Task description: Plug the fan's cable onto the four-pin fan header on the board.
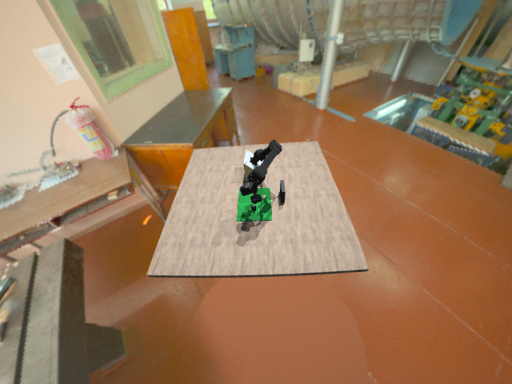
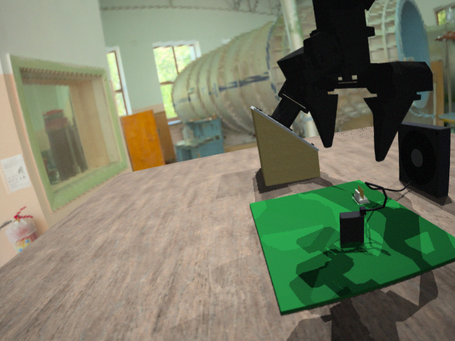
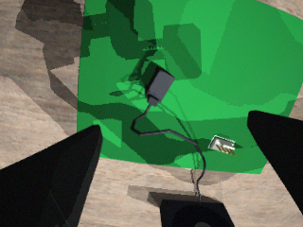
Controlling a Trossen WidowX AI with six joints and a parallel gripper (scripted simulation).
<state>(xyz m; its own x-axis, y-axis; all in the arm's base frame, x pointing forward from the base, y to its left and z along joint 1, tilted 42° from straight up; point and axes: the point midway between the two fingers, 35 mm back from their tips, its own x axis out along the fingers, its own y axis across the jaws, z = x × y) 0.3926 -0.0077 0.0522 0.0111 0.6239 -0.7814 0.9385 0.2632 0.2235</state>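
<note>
Workshop with green machinery [image 1: 462,105], fire extinguisher [image 1: 90,134] [image 2: 25,233]

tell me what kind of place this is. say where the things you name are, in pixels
Probably a workshop or test hall: a huge ribbed tunnel-like shell [image 1: 264,25] [image 2: 227,80], green and yellow machinery [image 1: 471,103], and a fire extinguisher [image 1: 93,136] [image 2: 25,234] on the wall.

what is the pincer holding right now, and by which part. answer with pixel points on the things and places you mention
Nothing; the pincer [image 2: 353,154] [image 3: 174,125] is open above the board [image 2: 305,256] [image 3: 227,57], and the plug [image 2: 351,228] [image 3: 160,86] sits apart below it.

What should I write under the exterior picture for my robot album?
The robot's open hand hangs above the green board, with the black plug off the white header.
</note>
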